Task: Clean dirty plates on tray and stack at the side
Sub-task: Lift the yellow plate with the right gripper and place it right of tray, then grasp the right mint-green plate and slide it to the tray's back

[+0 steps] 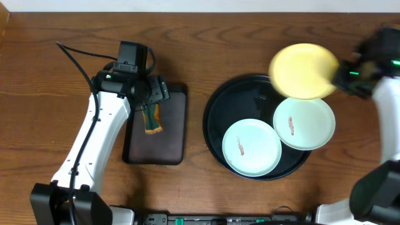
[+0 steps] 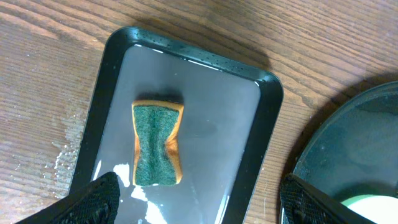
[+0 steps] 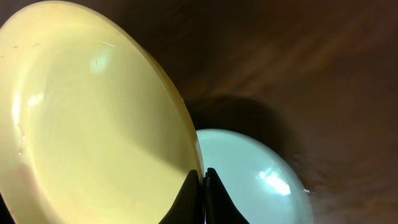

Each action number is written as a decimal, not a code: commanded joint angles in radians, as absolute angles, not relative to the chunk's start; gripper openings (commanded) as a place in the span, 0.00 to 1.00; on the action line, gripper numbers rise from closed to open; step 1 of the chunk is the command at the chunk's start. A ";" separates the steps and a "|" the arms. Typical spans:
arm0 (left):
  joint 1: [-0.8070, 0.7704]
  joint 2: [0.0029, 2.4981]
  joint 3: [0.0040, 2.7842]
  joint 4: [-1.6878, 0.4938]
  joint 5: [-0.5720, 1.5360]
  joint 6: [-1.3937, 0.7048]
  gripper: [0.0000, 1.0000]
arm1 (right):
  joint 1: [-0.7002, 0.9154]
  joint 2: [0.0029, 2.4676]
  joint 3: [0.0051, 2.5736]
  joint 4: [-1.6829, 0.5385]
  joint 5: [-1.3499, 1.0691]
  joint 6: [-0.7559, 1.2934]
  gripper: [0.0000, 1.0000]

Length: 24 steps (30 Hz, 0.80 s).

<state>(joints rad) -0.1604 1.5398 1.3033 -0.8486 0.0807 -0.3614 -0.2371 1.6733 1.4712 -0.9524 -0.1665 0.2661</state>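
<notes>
Brown wood-grain table fills the overhead view, with a large round glossy black tray right of centre. Two pale mint-white plates lie on it: the left plate sits fully inside the rim, while the right plate reaches out over the tray's right rim. Their edges meet; which one overlaps cannot be told. Each carries one short reddish-brown smear near its middle, running roughly from far to near.

A pale yellow plate is lifted above the tray's far right rim, slightly blurred. From overhead its hollow face is turned upward and it shows as an oval a little wider from side to side. It is tilted, and its near edge covers the far edge of the right mint plate. The right gripper pinches its rim, fingertips pressed against the thin edge. Faint reddish specks show near the rim in the right wrist view.

At left, the left gripper hangs with fingers spread wide over a small black rectangular tray. On it lies a waisted sponge, green side up.
</notes>
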 commanded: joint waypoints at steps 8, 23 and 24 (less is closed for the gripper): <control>-0.156 1.542 1.313 -0.851 0.087 -0.352 0.83 | -0.746 1.717 1.426 -0.949 -0.132 0.389 0.01; -0.156 1.542 1.313 -0.851 0.087 -0.352 0.83 | -0.861 1.757 1.180 -0.789 -0.041 0.306 0.18; -0.156 1.542 1.313 -0.851 0.087 -0.352 0.84 | -0.858 1.757 1.180 -0.789 -0.064 0.297 0.24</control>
